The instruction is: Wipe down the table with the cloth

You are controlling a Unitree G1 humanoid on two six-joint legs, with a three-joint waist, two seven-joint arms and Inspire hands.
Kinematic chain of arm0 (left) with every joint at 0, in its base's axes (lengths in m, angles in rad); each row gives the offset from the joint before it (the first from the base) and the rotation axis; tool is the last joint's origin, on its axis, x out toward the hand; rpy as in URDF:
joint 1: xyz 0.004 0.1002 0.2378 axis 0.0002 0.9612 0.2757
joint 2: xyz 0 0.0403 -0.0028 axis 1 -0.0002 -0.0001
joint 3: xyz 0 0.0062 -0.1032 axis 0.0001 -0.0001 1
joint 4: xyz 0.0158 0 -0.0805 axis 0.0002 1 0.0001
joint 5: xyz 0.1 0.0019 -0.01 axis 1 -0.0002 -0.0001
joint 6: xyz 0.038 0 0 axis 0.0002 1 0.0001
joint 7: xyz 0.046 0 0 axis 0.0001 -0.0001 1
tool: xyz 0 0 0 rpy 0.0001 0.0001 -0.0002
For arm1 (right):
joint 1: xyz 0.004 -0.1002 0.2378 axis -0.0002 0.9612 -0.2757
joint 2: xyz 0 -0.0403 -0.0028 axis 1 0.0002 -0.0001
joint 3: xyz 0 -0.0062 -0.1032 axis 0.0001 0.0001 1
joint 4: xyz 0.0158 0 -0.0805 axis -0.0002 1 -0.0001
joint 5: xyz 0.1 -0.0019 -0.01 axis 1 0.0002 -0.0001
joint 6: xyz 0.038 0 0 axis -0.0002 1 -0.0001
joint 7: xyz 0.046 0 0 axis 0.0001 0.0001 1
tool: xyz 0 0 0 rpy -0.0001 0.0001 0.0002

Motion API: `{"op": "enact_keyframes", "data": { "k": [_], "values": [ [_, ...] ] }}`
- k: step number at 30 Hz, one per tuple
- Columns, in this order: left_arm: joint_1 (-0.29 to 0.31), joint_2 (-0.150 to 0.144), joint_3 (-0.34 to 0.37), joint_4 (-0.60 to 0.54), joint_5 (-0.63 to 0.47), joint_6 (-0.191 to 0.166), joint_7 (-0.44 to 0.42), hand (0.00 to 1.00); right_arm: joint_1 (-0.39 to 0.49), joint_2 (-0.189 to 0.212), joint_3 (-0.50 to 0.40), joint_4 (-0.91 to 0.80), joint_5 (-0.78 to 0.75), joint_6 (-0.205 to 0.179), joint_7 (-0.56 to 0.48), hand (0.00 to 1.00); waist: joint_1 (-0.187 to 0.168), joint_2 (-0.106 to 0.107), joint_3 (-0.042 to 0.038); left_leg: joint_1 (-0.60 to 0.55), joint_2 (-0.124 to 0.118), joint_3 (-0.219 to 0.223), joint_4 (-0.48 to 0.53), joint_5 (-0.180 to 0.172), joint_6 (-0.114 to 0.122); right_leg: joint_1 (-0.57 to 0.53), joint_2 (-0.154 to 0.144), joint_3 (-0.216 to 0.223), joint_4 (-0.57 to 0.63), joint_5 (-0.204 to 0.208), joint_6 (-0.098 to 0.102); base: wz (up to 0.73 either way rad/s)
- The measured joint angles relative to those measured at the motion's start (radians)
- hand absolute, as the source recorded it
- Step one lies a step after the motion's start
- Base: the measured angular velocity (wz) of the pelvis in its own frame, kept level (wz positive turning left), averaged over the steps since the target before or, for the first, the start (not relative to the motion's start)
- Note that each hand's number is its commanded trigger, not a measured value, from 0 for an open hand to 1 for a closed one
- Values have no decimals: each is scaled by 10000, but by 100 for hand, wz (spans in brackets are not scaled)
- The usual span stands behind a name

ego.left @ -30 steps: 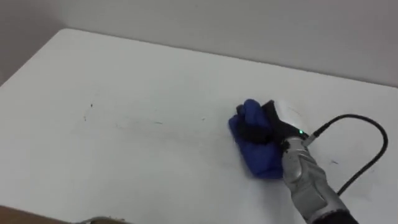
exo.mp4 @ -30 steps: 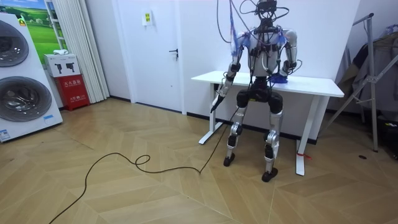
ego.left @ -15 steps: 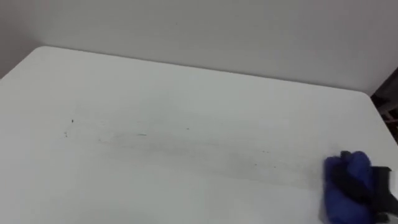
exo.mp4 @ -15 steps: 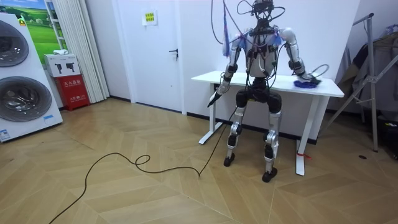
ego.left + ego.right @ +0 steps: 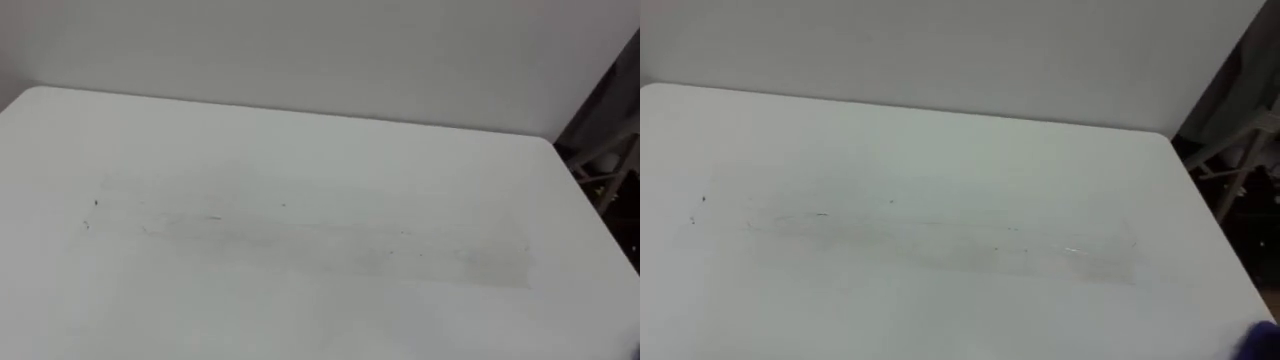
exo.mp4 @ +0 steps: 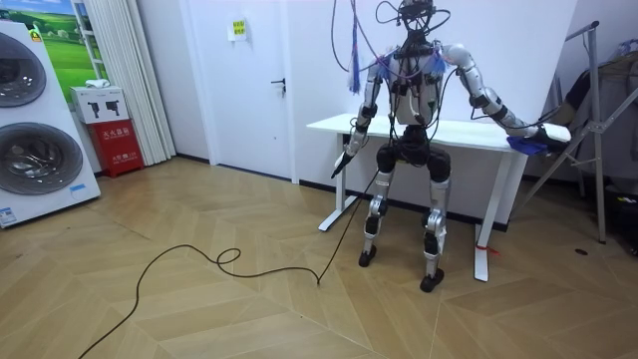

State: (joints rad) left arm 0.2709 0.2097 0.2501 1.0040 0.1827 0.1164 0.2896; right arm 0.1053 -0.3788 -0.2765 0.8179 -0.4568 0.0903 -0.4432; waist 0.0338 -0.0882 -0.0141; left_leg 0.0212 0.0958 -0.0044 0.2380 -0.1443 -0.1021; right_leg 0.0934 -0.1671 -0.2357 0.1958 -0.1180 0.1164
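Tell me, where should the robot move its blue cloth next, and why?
Probably sweep the cloth leftward across the table: the right hand is with it at the table's right end, while faint streaks and dark specks show in the middle and left.

To the room view's left of the white door (image 6: 249, 90), a curtain (image 6: 125, 70), a red cabinet (image 6: 116, 147) and two stacked washing machines (image 6: 35, 160) are seen; a metal rack (image 6: 598, 120) stands far right.

The blue cloth (image 5: 1268, 338) is a mere sliver, cut off by the right eye view's lower right corner. The table (image 5: 300, 130) runs off the near edge. In the room view, the right hand (image 6: 540, 134) is too small to tell its hold. The dark specks (image 5: 95, 203) are unidentifiable.
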Motion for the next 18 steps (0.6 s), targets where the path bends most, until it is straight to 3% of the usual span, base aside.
{"op": "enact_keyframes", "data": {
  "k": [3,8,13,18],
  "values": [
    [-80,1,-546,-22,-133,-1,-23,0,-27,568,1220,-1689,-1003,215,456,100,129,97,63,-46,0,-30,-22,0,-1,-116,39,110,61,-36,44,-10],
    [-385,-1,-1252,-34,191,-52,-181,0,-196,858,3050,-3098,-2705,193,958,100,587,217,82,-166,-6,-92,-19,-2,4,-257,48,127,77,15,-38,0],
    [-325,-1,-1293,-123,276,-49,-179,0,-229,1065,3372,-3526,-3123,256,1094,100,746,224,82,-167,-27,-136,-132,0,2,-210,61,53,8,13,-31,2],
    [-401,-22,-1556,-851,56,-170,-33,0,66,1094,3424,-3808,-3111,332,1098,100,685,274,74,-122,3,-256,-174,-13,-20,-49,115,-50,-109,21,-46,5]
  ]
}}
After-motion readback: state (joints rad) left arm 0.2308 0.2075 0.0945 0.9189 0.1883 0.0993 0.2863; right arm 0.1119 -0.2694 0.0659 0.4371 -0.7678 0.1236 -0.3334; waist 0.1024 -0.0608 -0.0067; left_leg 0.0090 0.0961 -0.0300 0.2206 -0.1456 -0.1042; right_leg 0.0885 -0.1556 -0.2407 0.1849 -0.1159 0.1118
